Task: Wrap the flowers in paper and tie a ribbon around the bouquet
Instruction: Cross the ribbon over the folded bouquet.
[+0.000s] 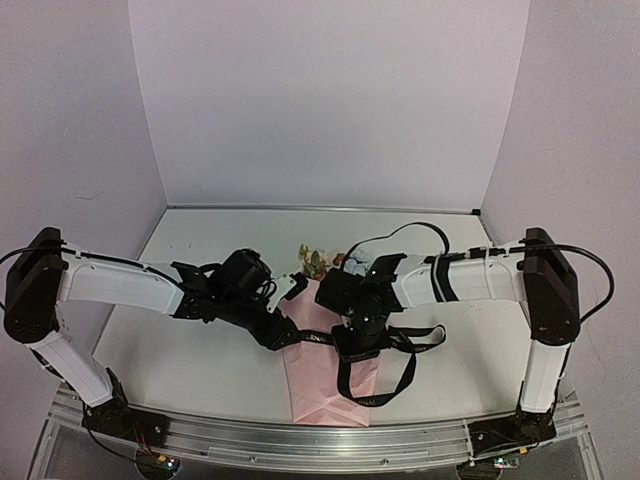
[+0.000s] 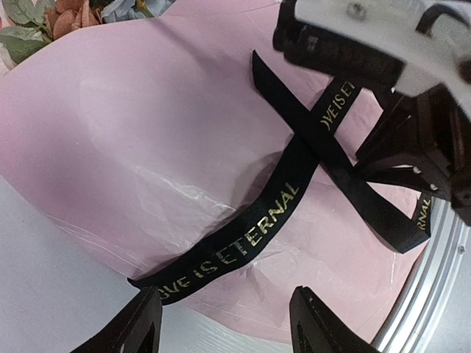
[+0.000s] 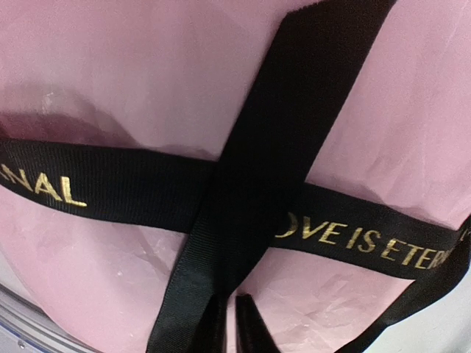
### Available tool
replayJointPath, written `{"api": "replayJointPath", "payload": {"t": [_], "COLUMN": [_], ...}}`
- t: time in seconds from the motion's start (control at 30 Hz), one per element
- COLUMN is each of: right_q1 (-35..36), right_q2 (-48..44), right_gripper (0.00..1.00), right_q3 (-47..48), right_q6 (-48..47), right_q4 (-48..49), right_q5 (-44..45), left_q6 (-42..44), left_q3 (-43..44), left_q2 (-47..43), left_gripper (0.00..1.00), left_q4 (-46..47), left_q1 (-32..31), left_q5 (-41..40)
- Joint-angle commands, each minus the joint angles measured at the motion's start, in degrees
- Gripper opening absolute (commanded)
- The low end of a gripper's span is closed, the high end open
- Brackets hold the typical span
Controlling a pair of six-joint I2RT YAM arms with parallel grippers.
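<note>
Nearest us, the right fingers (image 3: 250, 334) were clenched on the ribbon (image 3: 147, 184) just below where its two strands crossed over the paper (image 2: 110, 147). The left fingers (image 2: 136, 327) stood released and empty at the paper's edge, beside a loose ribbon end. The flowers (image 2: 66, 15) poked from the paper's far end, and the paper lay on the table (image 2: 44, 294). We judged the ribbon light, limp and slippery, best pinched flat near an end, and the paper thin and easily creased. The ribbon's gold letters read "OVE IS ETERNAL".
</note>
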Motion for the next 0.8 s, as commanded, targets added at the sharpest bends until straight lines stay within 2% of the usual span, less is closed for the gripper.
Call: {"api": "replayJointPath", "payload": {"t": [0.0, 0.1, 0.17, 0.4, 0.6, 0.77], "right_q1": [0.1, 1.9, 3.0, 5.7, 7.0, 7.0], "right_q2": [-4.6, -4.7, -4.2, -0.7, 1.7, 2.3], "right_gripper": [0.25, 0.39, 0.44, 0.5, 0.47, 0.34], "right_q3": [-0.3, 0.0, 0.7, 2.2, 4.2, 3.4], "right_q6": [2.6, 3.2, 3.5, 6.1, 6.5, 7.3], "right_q4": [0.0, -0.2, -1.2, -3.0, -4.7, -4.5], "right_q5": [1.1, 3.4, 4.9, 7.1, 7.6, 5.8], "left_q6": [1.9, 0.4, -0.7, -1.9, -2.0, -2.0], "left_q3": [1.3, -0.5, -2.2, -4.2, -4.6, -4.8], "left_q2": [-1.6, -4.4, -6.6, -9.5, -9.8, -9.6], "left_gripper": [0.62, 0.62, 0.63, 0.63, 0.63, 0.63], "left_q4": [-0.6, -0.1, 0.6, 1.0, 1.8, 2.0], "left_q1": [0.2, 0.6, 0.9, 1.2, 1.1, 1.2], "left_q5": [-1.8, -2.4, -2.5, -2.5, -1.7, -1.1]}}
